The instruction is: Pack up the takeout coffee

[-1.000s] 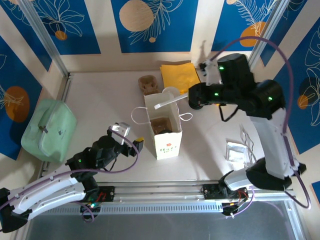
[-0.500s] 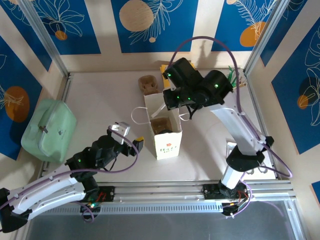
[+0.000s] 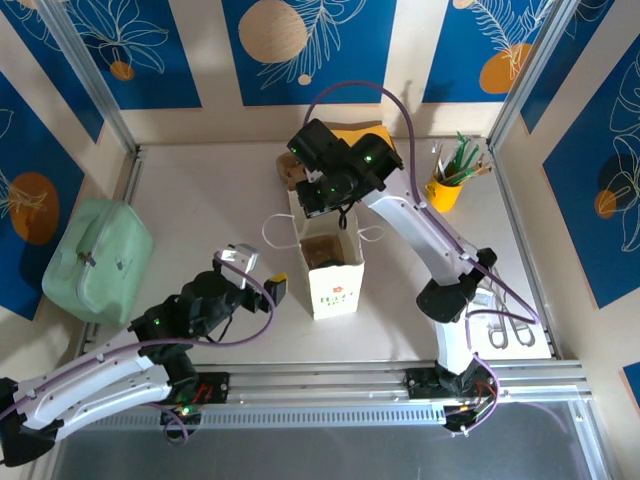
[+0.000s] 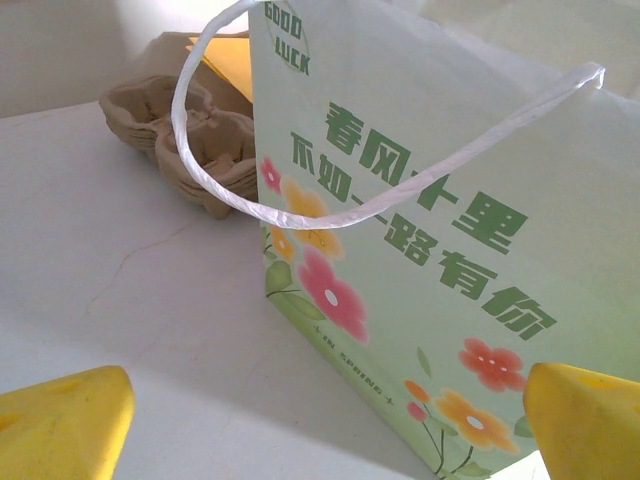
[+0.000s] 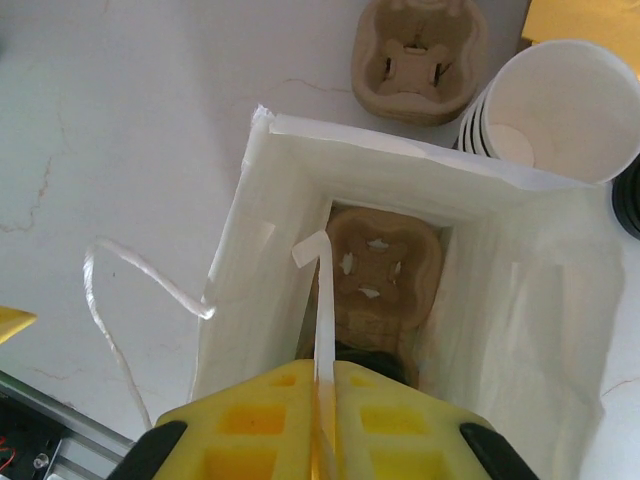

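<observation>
While one carrier (image 5: pixel 375 268) sits in the bag (image 3: pixel 336 285), one carrier stack (image 5: pixel 420 62) lies outside.

A pale, matte table (image 3: pixel 200 200) fills the middle, marked with fine hairline cracks (image 4: pixel 130 262). From 9 round to 3 o'clock stand wall panels (image 3: pixel 300 45) of deep blue, printed with white leaves and orange discs and split by cream strips. Slanting aluminium posts rise at 10 o'clock (image 3: pixel 85 75) and 2 o'clock (image 3: pixel 530 70). A slotted metal rail (image 3: pixel 330 385) runs along 6 o'clock, with what may be grey flooring (image 3: pixel 330 450) below it. The light is soft and even.
</observation>
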Tool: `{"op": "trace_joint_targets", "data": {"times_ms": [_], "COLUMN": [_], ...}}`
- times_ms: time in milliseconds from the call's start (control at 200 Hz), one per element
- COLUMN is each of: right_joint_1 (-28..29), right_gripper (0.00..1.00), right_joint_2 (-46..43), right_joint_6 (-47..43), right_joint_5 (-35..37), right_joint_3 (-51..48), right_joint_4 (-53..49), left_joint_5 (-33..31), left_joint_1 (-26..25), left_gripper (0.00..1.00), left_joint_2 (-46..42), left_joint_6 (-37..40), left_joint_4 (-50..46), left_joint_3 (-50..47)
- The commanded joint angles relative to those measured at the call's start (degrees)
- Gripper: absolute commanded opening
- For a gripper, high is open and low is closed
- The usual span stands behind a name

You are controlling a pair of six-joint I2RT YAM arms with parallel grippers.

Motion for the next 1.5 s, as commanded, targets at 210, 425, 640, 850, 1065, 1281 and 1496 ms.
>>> {"op": "trace_joint_targets", "data": {"times_ms": [210,425,640,850,1065,1281,1496], "right_joint_1": [-0.36,-0.70,-1.02,-1.26,-1.14,-1.05,-1.05], "right_gripper": [0.15,0.17,0.21,0.26,0.30,0.37,0.42], "right_joint_2": [2.78,3.64,3.88,3.88,1.22,-4.36,-11.01], "right_joint_6": [-0.27,0.13,0.32,0.41,0.17,0.09,-0.09], "right_joint_5": [-2.80,-3.82,-4.70,-5.59,-9.67,-13.43,-13.81], "right_joint_3": [2.05,2.01,1.98,2.47,2.35,-0.72,-6.10], "right_joint_4": [-1.89,-1.66,-1.40,-1.46,0.34,3.85,6.83], "left_joint_5": [0.67,0.76,0.72,0.62,0.44,0.62,1.02], "left_joint_1": [-0.42,-0.42,-0.42,-0.42,-0.42,-0.42,-0.42], "left_gripper": [1.00,1.00,1.00,1.00,1.00,1.00,0.99], "left_joint_2": [-0.46,-0.31,-0.30,-0.39,-0.39,-0.30,-0.04], "left_joint_6": [-0.99,-1.10,-1.09,-1.16,-1.17,-1.26,-1.37], "left_joint_4": [-0.35,-0.36,-0.54,-0.63,-1.28,-1.47,-2.60], "left_joint_3": [0.40,0.49,0.55,0.58,1.03,1.37,2.62]}}
